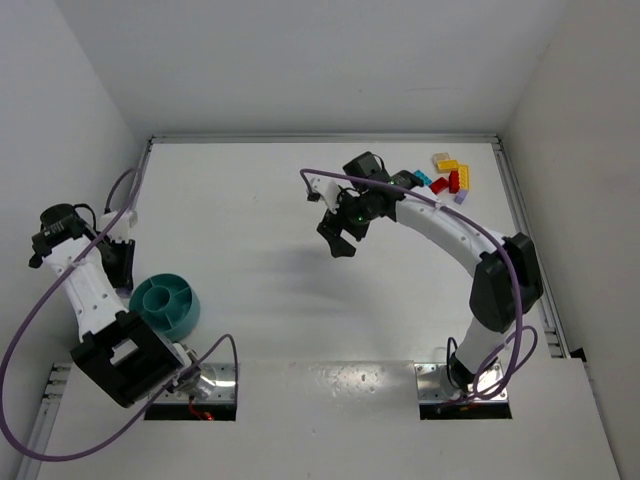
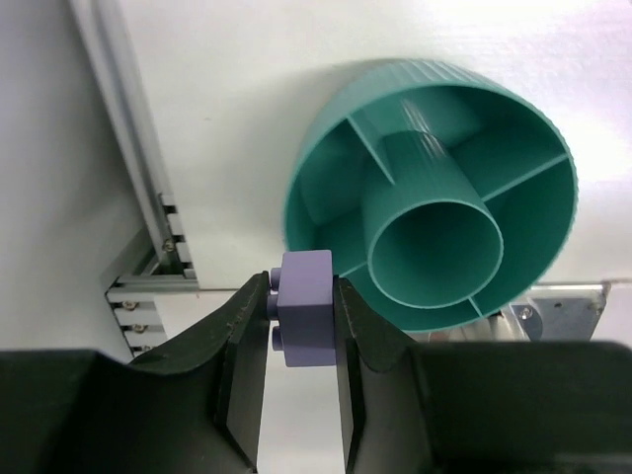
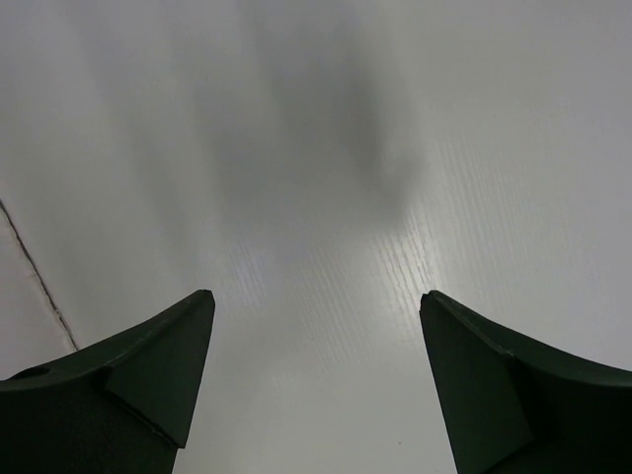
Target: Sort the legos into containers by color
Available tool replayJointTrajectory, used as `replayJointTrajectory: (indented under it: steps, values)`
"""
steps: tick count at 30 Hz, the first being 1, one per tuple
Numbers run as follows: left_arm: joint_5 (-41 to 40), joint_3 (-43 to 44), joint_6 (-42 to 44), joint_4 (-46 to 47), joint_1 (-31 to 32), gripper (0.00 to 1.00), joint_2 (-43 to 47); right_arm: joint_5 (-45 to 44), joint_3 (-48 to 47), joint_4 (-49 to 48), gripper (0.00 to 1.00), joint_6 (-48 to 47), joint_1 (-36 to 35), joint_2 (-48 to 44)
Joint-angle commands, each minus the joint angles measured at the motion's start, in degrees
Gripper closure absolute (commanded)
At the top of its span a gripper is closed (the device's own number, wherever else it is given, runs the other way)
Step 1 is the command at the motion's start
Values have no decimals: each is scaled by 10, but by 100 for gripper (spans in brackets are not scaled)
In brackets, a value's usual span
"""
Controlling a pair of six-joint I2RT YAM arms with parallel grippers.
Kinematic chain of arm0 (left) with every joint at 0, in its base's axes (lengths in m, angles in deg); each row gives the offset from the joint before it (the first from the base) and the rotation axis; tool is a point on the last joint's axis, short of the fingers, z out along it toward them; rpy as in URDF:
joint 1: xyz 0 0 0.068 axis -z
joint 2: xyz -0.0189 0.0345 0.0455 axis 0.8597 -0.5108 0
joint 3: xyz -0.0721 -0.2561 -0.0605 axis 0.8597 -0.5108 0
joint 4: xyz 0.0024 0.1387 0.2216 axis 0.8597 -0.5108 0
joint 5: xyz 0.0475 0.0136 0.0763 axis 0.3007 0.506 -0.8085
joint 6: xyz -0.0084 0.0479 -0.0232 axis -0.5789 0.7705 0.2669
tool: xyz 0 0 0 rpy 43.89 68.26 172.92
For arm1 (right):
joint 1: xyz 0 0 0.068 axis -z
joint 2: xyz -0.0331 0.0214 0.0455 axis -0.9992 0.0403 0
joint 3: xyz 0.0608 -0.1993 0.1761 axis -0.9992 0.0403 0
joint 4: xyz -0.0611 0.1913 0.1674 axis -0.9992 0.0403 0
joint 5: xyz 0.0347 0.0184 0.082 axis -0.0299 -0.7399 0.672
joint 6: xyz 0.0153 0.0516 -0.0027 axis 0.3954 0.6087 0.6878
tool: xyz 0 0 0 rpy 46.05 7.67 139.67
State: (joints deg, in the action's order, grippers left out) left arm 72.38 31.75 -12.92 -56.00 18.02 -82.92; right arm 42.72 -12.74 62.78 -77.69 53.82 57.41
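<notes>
Nearest me in the overhead view, my left gripper [image 1: 125, 272] sits just beside the round teal plastic bowl [image 1: 182, 318], near left on the white worktop [image 1: 270, 310]. Loose red, yellow and blue plastic legos [image 1: 452, 177] lie far right, well apart from it. My right gripper [image 1: 340, 238] hangs over mid-worktop.

Left wrist view: the left gripper [image 2: 301, 288] is clamped on a small lilac plastic brick [image 2: 306, 326] just short of the bowl's rim, poised, I judge, for a drop into a compartment.

Right wrist view: the right gripper [image 3: 316, 301] is spread wide and holds nothing, so it is free for the next pick.
</notes>
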Motion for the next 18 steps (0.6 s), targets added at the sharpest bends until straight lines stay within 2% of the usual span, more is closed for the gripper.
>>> replayJointTrajectory:
  steps: [1,9,13,18]
  values:
    - [39,-10,48,-14,-6,90,1,11,-27,6,16,-6,2,8]
    - [39,-27,64,-3,-6,89,-11,16,-38,6,16,-6,2,18]
    - [44,-33,69,-3,-6,76,-21,16,-38,6,16,-6,2,18]
    - [45,-43,75,3,-6,66,-27,11,-38,6,16,-6,7,18]
